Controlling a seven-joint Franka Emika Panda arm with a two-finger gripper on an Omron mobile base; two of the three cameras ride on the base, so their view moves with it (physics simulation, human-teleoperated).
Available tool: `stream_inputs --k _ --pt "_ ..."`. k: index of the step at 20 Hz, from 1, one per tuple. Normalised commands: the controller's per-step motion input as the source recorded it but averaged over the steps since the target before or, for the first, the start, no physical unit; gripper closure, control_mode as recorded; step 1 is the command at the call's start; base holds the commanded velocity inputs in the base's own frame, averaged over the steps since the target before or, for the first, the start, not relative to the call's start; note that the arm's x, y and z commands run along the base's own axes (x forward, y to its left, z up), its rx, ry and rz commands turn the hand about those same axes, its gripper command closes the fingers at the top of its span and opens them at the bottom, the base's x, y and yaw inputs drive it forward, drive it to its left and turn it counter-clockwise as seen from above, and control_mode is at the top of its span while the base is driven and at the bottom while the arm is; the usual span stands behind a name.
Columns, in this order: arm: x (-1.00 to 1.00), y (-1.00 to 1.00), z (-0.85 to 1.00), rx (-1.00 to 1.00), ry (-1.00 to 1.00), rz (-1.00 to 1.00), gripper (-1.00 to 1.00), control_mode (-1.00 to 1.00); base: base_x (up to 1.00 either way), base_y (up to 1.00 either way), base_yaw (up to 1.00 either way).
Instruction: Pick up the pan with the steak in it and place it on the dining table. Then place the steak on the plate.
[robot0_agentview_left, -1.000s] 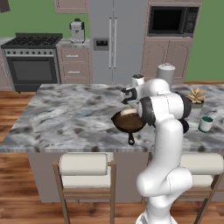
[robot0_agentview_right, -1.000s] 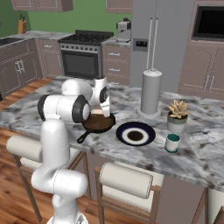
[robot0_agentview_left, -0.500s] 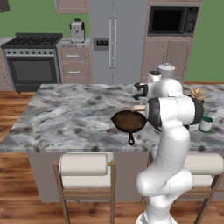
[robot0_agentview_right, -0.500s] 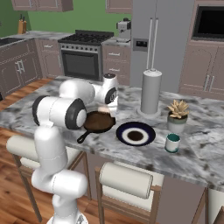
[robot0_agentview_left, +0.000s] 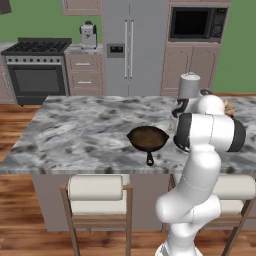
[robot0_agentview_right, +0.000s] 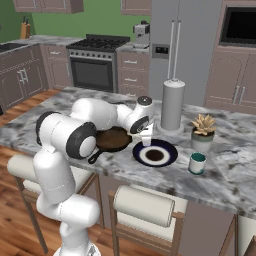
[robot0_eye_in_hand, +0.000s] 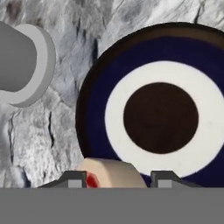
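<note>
**Steak held over the plate, pan empty on the island**

While the gripper (robot0_agentview_right: 146, 140) hangs above the far-left rim of the plate (robot0_agentview_right: 167, 159), we note its jaws partly closed on the steak (robot0_eye_in_hand: 113, 174). In the hand view the meat sits between the two dark fingertips (robot0_eye_in_hand: 72, 178) as a pale fatty edge with a small red patch; we see only that edge, so we cannot tell how level the slab hangs.

We read no brand, label or writing anywhere: the plate carries only rings, dark blue outside, white next, a dark brown centre.

The pan (robot0_agentview_left: 148, 138) rests flat on the dining table (robot0_agentview_left: 80, 135), left of the arm, its bowl bare and its stubby handle pointing at the near edge of the slab. In the right base view the pan (robot0_agentview_right: 112, 139) lies just beside the plate, a narrow strip of marble between them.

Edges and room:
- The plate sits close to the near edge of the table, with stools (robot0_agentview_left: 96, 189) tucked below.
- Behind the plate stands a grey cylinder (robot0_agentview_right: 173, 106) on a round base; the hand view puts that base near the plate's rim, apart from it.
- To the right of the plate, a small green cup (robot0_agentview_right: 197, 163) and a potted succulent (robot0_agentview_right: 203, 132) stand near but clear.
- The marble left of the pan lies open over a wide stretch.
</note>
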Motion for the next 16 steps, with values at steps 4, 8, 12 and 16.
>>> stream_inputs --k 4,8,12,16 --pt "-0.19 -0.40 -0.01 0.01 -0.08 -0.01 1.00 -1.00 0.00 0.00 0.00" --pt "0.00 0.00 -0.01 0.00 -0.01 0.00 1.00 -1.00 0.00 0.00 0.00" --pt "0.02 -0.02 -0.13 -0.02 0.00 0.00 1.00 -1.00 0.00 0.00 0.00" --pt "0.00 -0.03 -0.23 -0.07 0.00 0.00 1.00 -1.00 0.00 0.00 0.00"
